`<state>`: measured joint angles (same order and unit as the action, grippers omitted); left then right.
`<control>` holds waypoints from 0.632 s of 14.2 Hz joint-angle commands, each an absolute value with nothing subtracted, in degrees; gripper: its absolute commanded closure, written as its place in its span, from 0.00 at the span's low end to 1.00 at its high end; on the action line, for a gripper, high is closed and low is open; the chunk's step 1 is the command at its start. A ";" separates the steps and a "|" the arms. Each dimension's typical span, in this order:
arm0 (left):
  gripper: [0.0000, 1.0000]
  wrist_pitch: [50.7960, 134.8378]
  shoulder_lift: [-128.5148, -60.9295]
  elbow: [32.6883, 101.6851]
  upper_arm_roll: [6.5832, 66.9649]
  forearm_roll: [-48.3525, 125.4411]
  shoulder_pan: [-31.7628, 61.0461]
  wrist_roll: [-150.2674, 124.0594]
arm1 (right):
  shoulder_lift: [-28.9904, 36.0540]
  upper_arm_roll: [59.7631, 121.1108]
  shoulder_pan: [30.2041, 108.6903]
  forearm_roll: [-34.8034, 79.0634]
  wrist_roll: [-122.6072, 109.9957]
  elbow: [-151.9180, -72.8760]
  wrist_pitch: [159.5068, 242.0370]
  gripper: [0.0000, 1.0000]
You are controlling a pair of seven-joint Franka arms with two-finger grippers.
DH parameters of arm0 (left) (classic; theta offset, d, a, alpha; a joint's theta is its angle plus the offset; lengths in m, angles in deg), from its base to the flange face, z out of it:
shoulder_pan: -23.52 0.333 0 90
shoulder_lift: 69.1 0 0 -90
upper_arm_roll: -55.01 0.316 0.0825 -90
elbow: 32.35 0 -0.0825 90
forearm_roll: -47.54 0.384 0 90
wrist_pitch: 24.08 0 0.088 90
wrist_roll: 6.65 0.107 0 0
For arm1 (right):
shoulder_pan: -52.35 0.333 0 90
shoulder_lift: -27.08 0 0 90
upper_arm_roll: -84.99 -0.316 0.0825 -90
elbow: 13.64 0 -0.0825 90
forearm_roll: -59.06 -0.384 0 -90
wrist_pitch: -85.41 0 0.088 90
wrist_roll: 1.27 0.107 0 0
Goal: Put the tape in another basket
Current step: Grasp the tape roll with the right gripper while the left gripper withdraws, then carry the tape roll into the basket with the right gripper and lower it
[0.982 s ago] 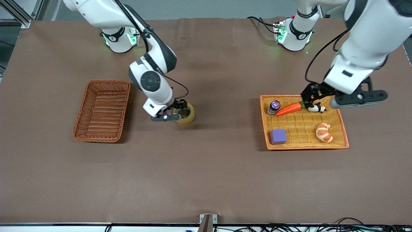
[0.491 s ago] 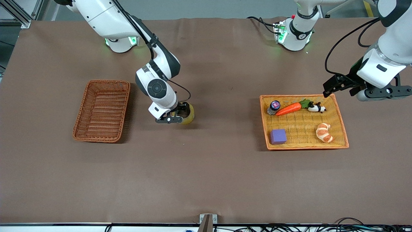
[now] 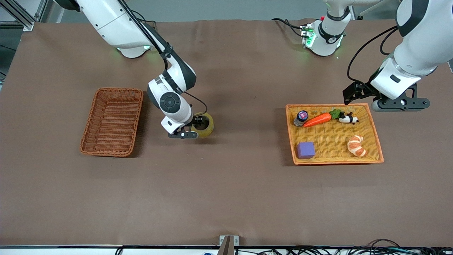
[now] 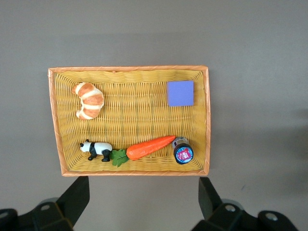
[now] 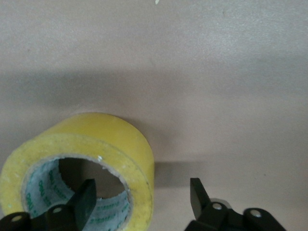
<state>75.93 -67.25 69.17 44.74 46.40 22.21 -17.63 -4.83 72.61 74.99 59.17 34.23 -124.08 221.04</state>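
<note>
The brown table (image 3: 226, 184) is carrying everything, and the tape serves as the landmark. The orange-yellow tray basket (image 3: 375, 134) is lying well apart from the tape, toward the left arm's end of the table, and is holding a carrot (image 3: 317, 120), a croissant (image 3: 356, 145), a purple cube (image 3: 305, 149), a toy panda (image 3: 348, 119) and a small jar (image 3: 300, 117). The reddish-brown wicker basket (image 3: 112, 121) is sitting near the tape, toward the right arm's end.

The left gripper (image 3: 354, 92) is hovering over the table just beside the tray's edge, its jaws spread wide with nothing between them.

The right gripper (image 3: 195, 124) is straddling the wall of the tape (image 3: 206, 125), jaws spread: one finger (image 5: 83, 198) is sitting inside the hole and the other outside the roll, not visibly pressing. The tape is resting on the table between the two baskets.
</note>
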 commanded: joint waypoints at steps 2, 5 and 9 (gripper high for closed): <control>0.00 75.85 -66.38 69.43 44.64 47.54 22.81 -16.94 | -6.23 71.89 74.14 58.89 35.73 -123.77 222.79 0.52; 0.00 75.85 -68.04 67.50 44.99 47.62 22.90 -17.11 | -6.31 71.98 74.59 58.98 39.76 -123.77 222.53 1.00; 0.00 75.76 -69.10 66.70 45.08 49.29 22.73 -17.55 | -1.77 72.07 72.57 58.98 40.03 -123.50 217.80 1.00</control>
